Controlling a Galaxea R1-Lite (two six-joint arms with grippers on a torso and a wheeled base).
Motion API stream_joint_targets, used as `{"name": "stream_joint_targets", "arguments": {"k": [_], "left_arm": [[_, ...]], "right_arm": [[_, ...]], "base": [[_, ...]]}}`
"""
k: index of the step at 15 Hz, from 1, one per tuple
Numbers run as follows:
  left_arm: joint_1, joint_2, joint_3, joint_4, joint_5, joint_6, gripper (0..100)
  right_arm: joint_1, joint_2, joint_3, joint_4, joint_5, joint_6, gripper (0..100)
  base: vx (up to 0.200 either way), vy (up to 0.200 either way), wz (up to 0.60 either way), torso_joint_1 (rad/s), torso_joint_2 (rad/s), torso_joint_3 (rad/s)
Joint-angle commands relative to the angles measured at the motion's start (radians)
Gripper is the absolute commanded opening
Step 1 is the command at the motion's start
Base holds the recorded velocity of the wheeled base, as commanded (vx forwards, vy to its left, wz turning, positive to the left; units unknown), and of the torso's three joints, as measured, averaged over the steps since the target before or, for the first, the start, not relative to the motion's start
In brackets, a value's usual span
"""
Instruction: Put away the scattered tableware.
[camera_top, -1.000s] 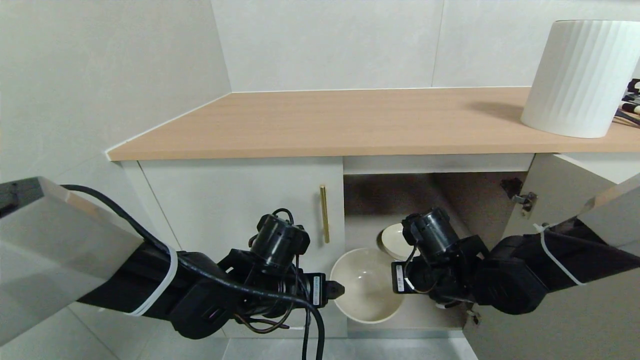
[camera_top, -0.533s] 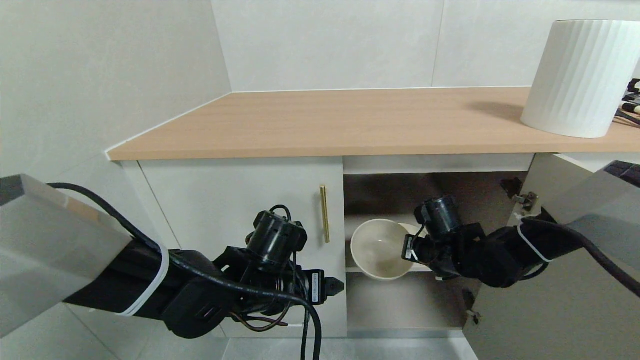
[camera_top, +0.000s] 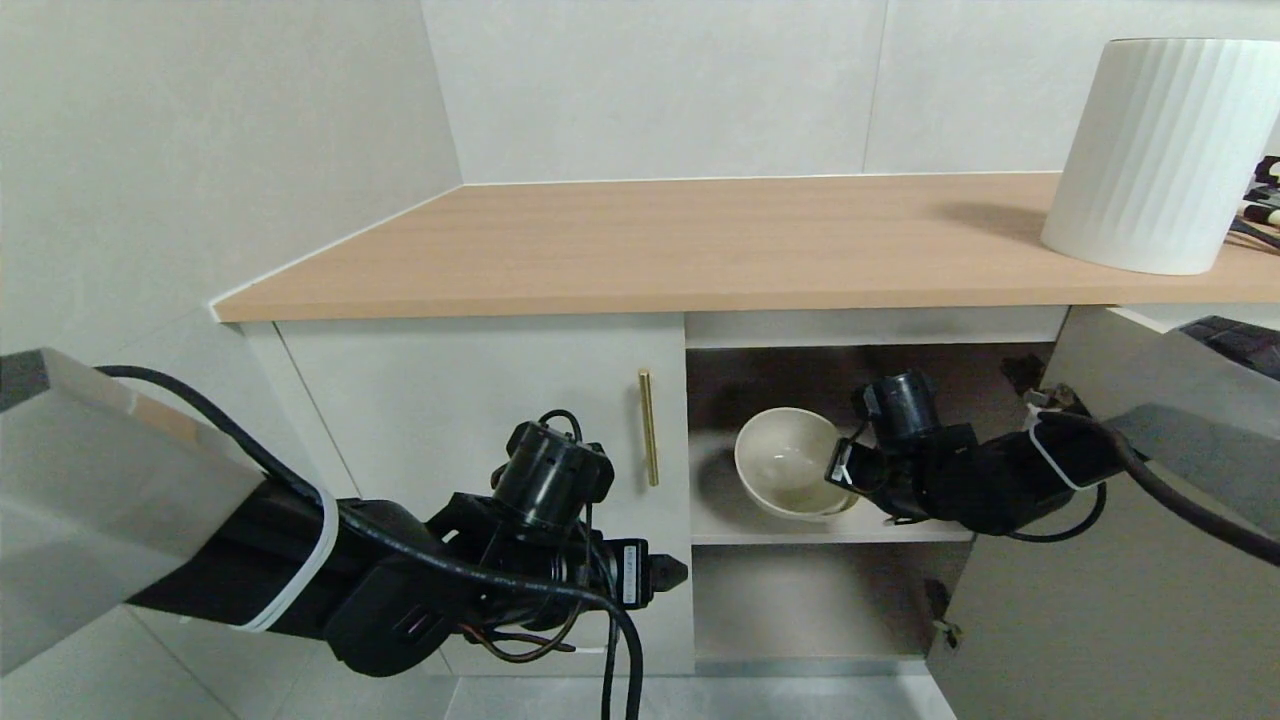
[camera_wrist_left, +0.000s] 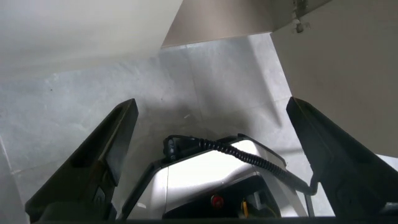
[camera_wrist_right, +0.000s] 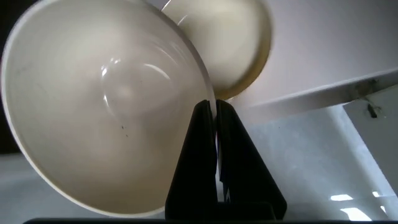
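White cabinet shelf (camera_top: 722, 520) lies just under the right gripper (camera_top: 840, 472), which pinches the rim of a tilted cream ceramic bowl (camera_top: 785, 472). That thin rim hold could slip, knocking the shallow cream dish (camera_wrist_right: 247, 42) beneath.

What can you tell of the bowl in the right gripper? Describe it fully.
The bowl is cream, glossy, seemingly ceramic, round, deep and empty. The right gripper pinches its rim. It is tilted, mouth facing outward, inside the open cupboard above the shelf, in front of a smaller cream dish. Whether it touches either is unclear.
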Motion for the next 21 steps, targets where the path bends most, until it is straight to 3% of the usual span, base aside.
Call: {"name": "stream_joint_targets", "arguments": {"k": [1, 21], "left_arm": [[0.000, 0.002, 0.000, -0.001, 0.001, -0.001, 100], [0.000, 0.003, 0.000, -0.001, 0.001, -0.001, 100]], "right_arm": [[-0.022, 0.032, -0.025, 0.000, -0.014, 0.000, 0], [-0.085, 0.148, -0.118, 0.008, -0.060, -0.003, 0]], "base": [[0.000, 0.000, 0.00, 0.000, 0.00, 0.000], [0.000, 0.000, 0.00, 0.000, 0.00, 0.000]]}}
